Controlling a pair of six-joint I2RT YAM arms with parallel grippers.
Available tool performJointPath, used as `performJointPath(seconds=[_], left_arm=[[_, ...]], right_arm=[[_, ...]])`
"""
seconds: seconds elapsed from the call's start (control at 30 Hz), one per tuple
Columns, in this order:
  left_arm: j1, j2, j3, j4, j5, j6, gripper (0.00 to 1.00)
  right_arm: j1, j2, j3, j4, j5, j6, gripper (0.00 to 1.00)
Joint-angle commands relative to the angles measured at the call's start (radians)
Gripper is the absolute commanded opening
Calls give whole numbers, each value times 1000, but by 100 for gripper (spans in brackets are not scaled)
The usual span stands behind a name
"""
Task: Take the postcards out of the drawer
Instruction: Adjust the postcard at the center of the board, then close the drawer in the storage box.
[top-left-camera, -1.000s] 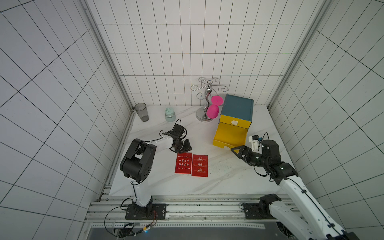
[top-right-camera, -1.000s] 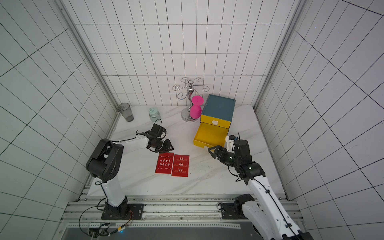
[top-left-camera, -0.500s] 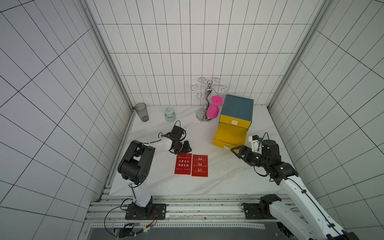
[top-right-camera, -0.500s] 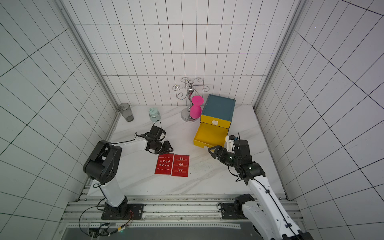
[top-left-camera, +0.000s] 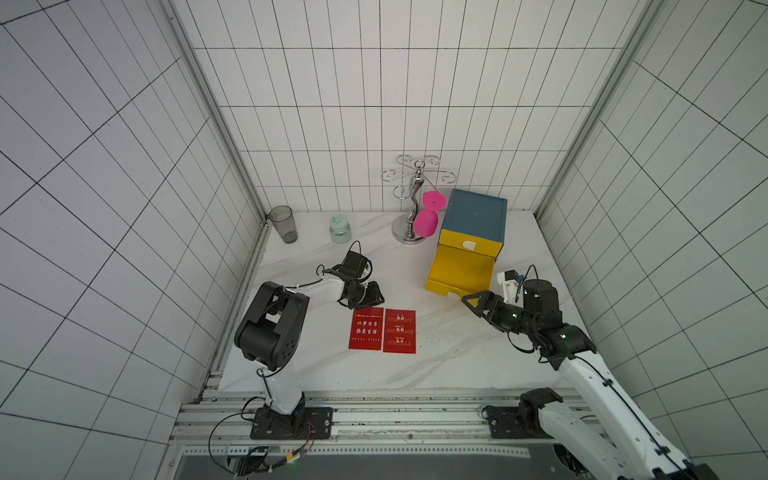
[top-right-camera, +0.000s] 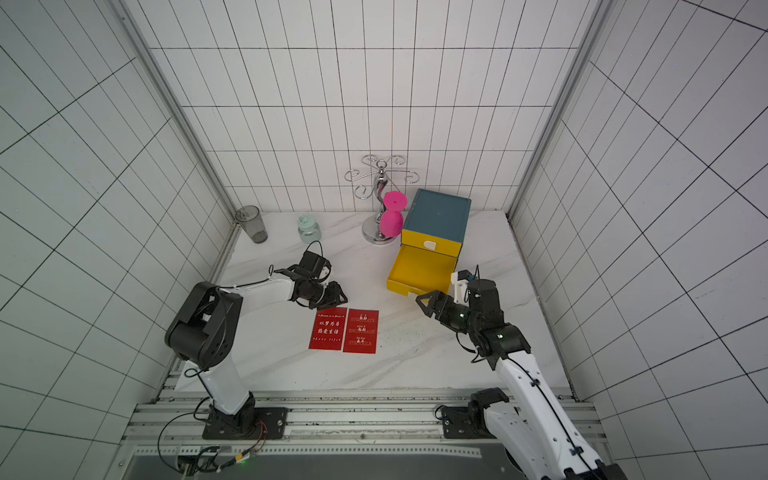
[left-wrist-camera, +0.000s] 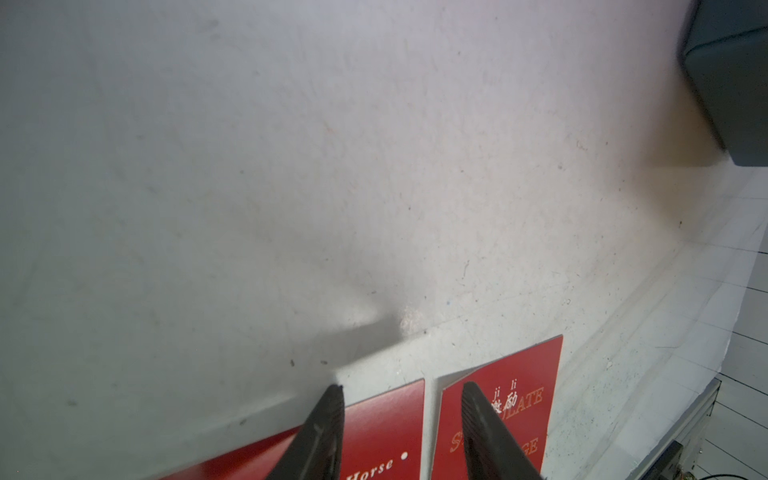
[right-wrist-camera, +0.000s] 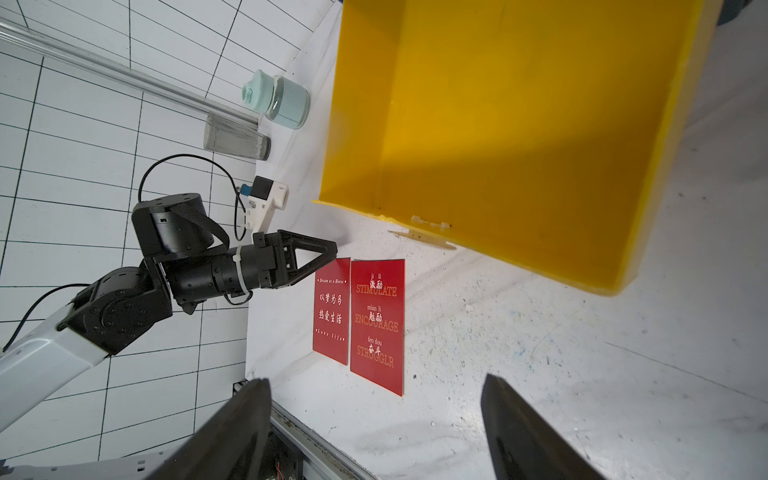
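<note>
Two flat red rectangular postcards (top-left-camera: 400, 336) with white lettering lie face up, side by side on our white marble tabletop (top-left-camera: 436, 357), near-left of the open yellow plastic drawer (top-left-camera: 459, 266), whose floor shows bare. Our left gripper (top-left-camera: 376, 293) hovers over their far edge, jaws narrowly parted and empty; we judge it lays cards here. Our right gripper (top-left-camera: 473, 301) waits wide and empty at the drawer front, perhaps to steady it.

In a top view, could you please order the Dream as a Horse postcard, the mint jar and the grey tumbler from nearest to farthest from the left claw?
1. Dream as a Horse postcard: just beside the left claw, toward the front.
2. Mint jar: farther back, near the rear wall.
3. Grey tumbler: farthest, in the rear corner.
</note>
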Motion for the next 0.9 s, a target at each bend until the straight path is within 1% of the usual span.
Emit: performJointPath(seconds=[0.0, 0.1, 0.23, 0.5, 0.67, 0.87], left_arm=[[-1, -63, 66, 7, -8, -10, 47], [-2, -91, 109, 22, 25, -13, 48], [-8, -138, 135, 24, 53, 12, 48], [-65, -248, 29, 85, 45, 81, 48], [-129, -239, 8, 90, 41, 111, 48], [-202, -214, 28, 87, -29, 139, 49]], right_arm=[[-7, 16, 88, -2, 18, -29, 83], [-7, 44, 146, -45, 8, -52, 82], [-8, 32, 198, -79, 22, -78, 82], [-35, 65, 356, -230, 80, -189, 82], [-84, 103, 449, -266, 107, -245, 82], [-166, 187, 594, -359, 191, -317, 82]])
